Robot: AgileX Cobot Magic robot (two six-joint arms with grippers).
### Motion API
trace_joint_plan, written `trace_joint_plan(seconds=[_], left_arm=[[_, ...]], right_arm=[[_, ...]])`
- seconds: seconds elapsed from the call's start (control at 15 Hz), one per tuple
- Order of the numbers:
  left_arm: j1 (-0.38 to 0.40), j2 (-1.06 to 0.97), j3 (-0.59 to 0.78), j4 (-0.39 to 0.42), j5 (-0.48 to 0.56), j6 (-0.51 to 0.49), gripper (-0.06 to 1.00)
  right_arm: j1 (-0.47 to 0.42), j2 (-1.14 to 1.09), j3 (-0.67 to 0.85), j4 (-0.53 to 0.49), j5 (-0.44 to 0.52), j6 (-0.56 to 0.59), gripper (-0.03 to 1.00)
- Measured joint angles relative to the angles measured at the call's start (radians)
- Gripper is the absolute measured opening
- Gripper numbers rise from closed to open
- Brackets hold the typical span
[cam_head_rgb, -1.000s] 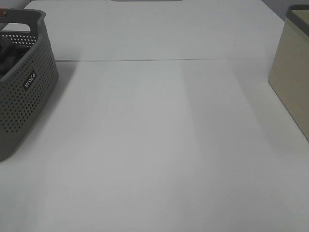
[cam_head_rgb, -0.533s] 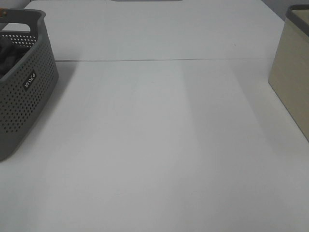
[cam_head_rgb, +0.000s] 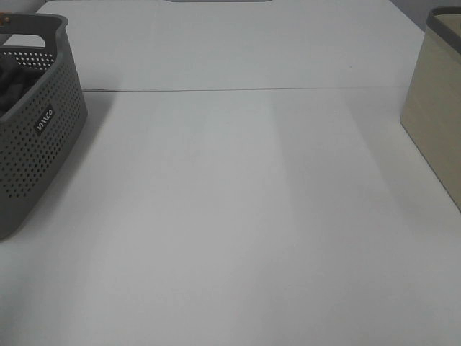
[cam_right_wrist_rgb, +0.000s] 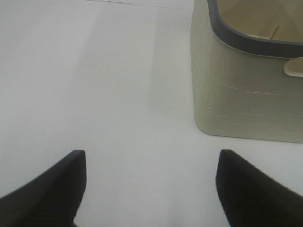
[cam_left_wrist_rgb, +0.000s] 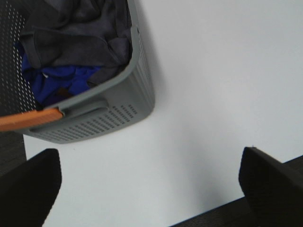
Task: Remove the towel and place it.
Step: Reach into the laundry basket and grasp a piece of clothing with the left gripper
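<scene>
Left gripper [cam_left_wrist_rgb: 151, 189]: spread wide, empty, hanging over the counter [cam_left_wrist_rgb: 213, 94] near the grey perforated basket [cam_left_wrist_rgb: 139, 71], outside it. Right gripper [cam_right_wrist_rgb: 151, 189]: likewise wide and empty, well apart from the basket. Towel [cam_left_wrist_rgb: 80, 33] lies crumpled inside the basket, over a blue cloth [cam_left_wrist_rgb: 61, 80]. Nothing grasped yet; lifting out and placing are both left to do.

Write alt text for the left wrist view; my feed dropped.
A dark grey towel lies crumpled over a blue cloth inside a grey perforated basket on a white table. The open left hand hangs beside the basket, holding nothing.
</scene>
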Motion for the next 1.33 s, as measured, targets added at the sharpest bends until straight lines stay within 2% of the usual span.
trace_joint_plan(seconds=[0.13, 0.27, 0.4, 0.53, 0.73, 1.07, 1.33], left_arm=[[0.0, 0.149, -0.128, 0.05, 0.001, 0.152, 0.96], [0.0, 0.369, -0.292, 0.188, 0.001, 0.384, 0.96], [0.0, 0.555, -0.414, 0.294, 0.0, 0.505, 0.96], [0.0, 0.717, -0.513, 0.378, -0.002, 0.554, 0.96], [0.0, 0.942, -0.583, 0.486, -0.051, 0.616, 0.96], [0.0, 1.235, -0.631, 0.523, -0.171, 0.707, 0.95], [0.002, 1.385, -0.664, 0.53, -0.191, 0.716, 0.95]], right_arm=[[0.0, 0.0, 0.0, 0.0, 0.0, 0.0, 0.74], [0.0, 0.0, 0.0, 0.0, 0.0, 0.0, 0.74], [0.0, 0.0, 0.0, 0.0, 0.0, 0.0, 0.74], [0.0, 0.0, 0.0, 0.0, 0.0, 0.0, 0.74], [0.0, 0.0, 0.0, 0.0, 0.0, 0.0, 0.74], [0.0, 0.0, 0.0, 0.0, 0.0, 0.0, 0.74], [0.0, 0.0, 0.0, 0.0, 0.0, 0.0, 0.74]])
